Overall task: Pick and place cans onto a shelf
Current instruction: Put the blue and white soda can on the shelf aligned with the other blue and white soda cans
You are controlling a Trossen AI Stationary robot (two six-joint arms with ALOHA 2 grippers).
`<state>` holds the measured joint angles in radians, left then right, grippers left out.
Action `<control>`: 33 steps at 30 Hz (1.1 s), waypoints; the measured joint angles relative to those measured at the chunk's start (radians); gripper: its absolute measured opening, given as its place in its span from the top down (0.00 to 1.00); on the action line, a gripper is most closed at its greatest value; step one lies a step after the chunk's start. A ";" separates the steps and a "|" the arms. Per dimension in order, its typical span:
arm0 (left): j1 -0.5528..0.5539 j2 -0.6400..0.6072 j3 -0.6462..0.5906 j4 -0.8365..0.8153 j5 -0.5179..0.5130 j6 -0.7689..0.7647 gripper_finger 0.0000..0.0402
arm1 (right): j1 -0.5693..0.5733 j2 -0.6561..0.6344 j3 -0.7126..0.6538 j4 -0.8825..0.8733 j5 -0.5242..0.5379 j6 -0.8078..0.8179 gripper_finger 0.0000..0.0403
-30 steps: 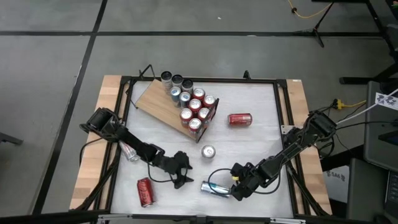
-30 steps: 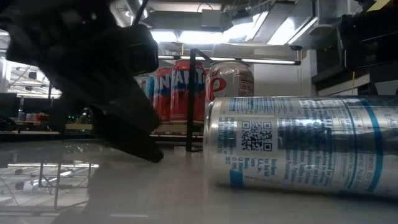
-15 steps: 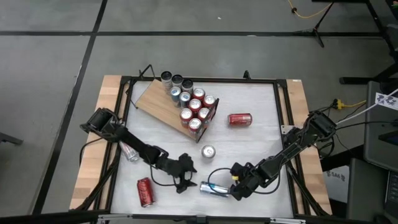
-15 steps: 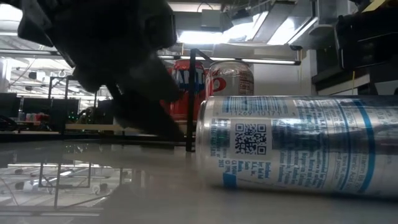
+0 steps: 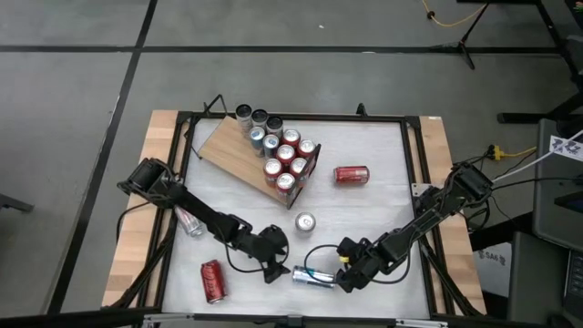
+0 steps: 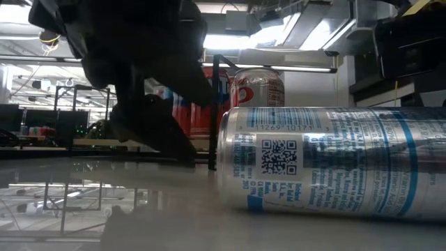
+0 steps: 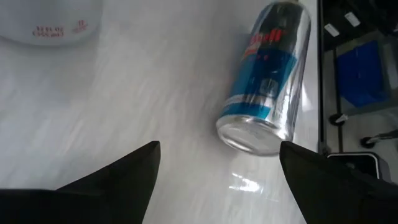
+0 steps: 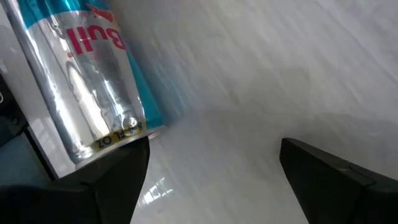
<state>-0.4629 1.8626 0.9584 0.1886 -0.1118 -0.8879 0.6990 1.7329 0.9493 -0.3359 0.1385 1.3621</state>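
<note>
A slim blue-and-silver can [image 5: 309, 275] lies on its side on the white tabletop near the front edge; it also shows in the low view [image 6: 327, 164]. My left gripper [image 5: 275, 263] is open just to the can's left, with the can's end [image 7: 256, 134] ahead of its fingers [image 7: 217, 180] and apart from them. My right gripper [image 5: 347, 272] is open at the can's right end, the can [image 8: 81, 81] beside one finger. The wooden shelf [image 5: 232, 150] at the far left bears several upright cans [image 5: 287, 155]. My right gripper has one finger [image 8: 118, 177] right beside the lying can's end rim [image 8: 121, 135]. I cannot tell whether it touches the can. The can lies on its side on the table.
A red can [image 5: 351, 175] lies right of the shelf, a silver-topped can [image 5: 304, 221] stands mid-table, a red can [image 5: 211, 280] lies at the near left, and another can [image 5: 189, 221] lies under my left arm. A black frame rims the table.
My left gripper has gone a little toward the table's front edge, near the slim can's left end. The slim can has shifted a little toward the table's left, still lying on its side.
</note>
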 joint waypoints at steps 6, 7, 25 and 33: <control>-0.003 0.000 0.022 -0.077 0.005 -0.036 0.19 | 0.000 0.000 0.000 0.000 -0.012 0.000 0.13; -0.002 0.000 0.022 -0.084 0.005 -0.053 0.19 | 0.000 0.000 0.000 0.000 -0.012 0.000 0.13; -0.004 0.019 0.021 -0.061 0.022 -0.183 0.19 | 0.000 0.000 -0.001 0.024 -0.016 0.002 0.13; -0.012 0.066 0.022 0.028 0.054 -0.211 0.19 | 0.000 0.001 -0.001 0.044 -0.016 0.002 0.13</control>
<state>-0.4747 1.9285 0.9804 0.2171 -0.0575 -1.0986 0.6991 1.7343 0.9482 -0.2918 0.1221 1.3643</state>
